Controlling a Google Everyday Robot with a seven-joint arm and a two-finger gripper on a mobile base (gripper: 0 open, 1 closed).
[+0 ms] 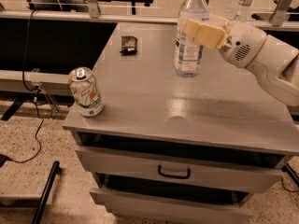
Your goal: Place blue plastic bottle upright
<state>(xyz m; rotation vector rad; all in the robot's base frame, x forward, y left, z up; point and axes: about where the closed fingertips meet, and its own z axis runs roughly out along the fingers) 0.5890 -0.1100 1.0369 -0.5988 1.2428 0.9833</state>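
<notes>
The blue plastic bottle is clear and ribbed, with a white cap and a pale label. It is held upright above the back middle of the grey cabinet top, and its base is clear of the surface. My gripper reaches in from the right at the bottle's shoulder. Its cream fingers are closed around the bottle, one in front and one behind. A green-and-white soda can stands upright near the front left corner, far from the gripper.
A small dark flat object lies at the back left of the top. A small clear bottle with a red-marked label stands behind on another surface. Drawers with a black handle are below. The cabinet's edges are close on the left and at the front.
</notes>
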